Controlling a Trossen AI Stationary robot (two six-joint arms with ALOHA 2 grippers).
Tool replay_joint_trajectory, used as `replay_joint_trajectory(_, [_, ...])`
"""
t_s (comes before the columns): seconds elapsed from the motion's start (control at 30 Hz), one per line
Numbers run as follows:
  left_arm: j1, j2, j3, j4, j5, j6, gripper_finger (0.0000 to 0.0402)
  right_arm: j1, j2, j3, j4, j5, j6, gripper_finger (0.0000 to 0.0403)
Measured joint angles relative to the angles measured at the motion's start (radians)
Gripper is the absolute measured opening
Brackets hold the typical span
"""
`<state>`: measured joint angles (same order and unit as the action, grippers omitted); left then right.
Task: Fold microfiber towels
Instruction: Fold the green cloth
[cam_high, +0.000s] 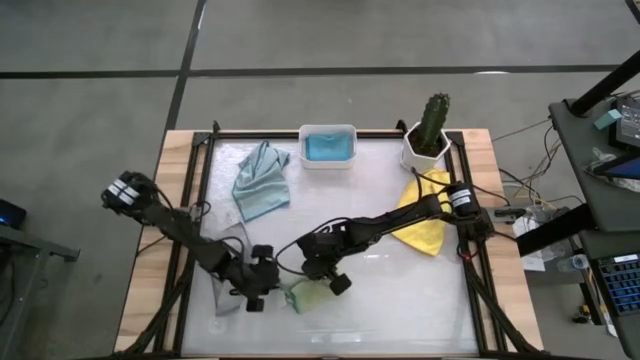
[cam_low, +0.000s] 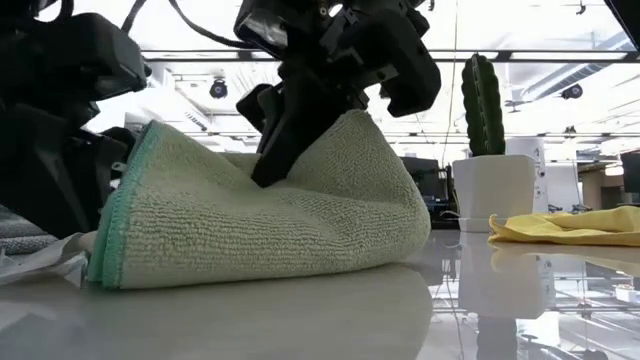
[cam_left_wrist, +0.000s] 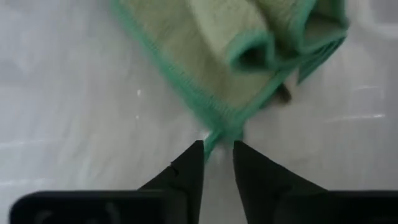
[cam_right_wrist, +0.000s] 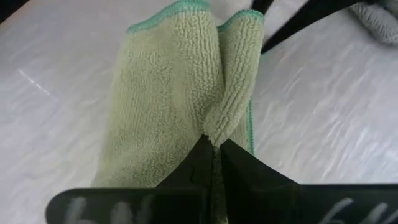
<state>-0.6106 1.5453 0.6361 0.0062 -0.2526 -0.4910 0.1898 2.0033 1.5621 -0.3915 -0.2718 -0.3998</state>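
Observation:
The sage green towel (cam_high: 305, 296) lies bunched near the table's front edge, between my two grippers, with its lower folds on the table (cam_low: 260, 265). My right gripper (cam_high: 335, 283) is shut on a raised fold of it. My left gripper (cam_left_wrist: 217, 152) stands at the towel's left with a narrow gap between its fingers. The towel's green-trimmed corner (cam_left_wrist: 214, 134) reaches into that gap, and I cannot tell whether it touches a finger. In the low view my left gripper (cam_low: 60, 150) is a dark mass left of the towel. My right gripper pinches a raised fold of the sage green towel (cam_right_wrist: 216, 127) between its two fingers, with several layers bunched at the tips. The fingers (cam_low: 285, 140) slant down onto it from above and from the table's right. The fold stands up like a tent, and the towel's lower part rests on the table.
A pale blue-grey towel (cam_high: 262, 182) lies at the far left. A white tub (cam_high: 328, 160) at the far edge holds a bright blue towel (cam_high: 328, 147). A potted cactus (cam_high: 431, 130) stands far right, with a yellow towel (cam_high: 425, 228) beside it. A grey towel (cam_high: 228, 272) lies under my left arm.

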Motion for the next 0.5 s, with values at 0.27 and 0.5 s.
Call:
replay_joint_trajectory(0.27, [0.015,0.093,0.01,0.071,-0.069,0.004,0.001,0.005,0.008,0.025,0.031,-0.026,-0.035,0.0009])
replay_joint_trajectory(0.5, [0.022,0.093,0.007,0.09,-0.097,0.076,0.0002,-0.001,0.011,0.024,0.086,-0.025,-0.057,0.0009])
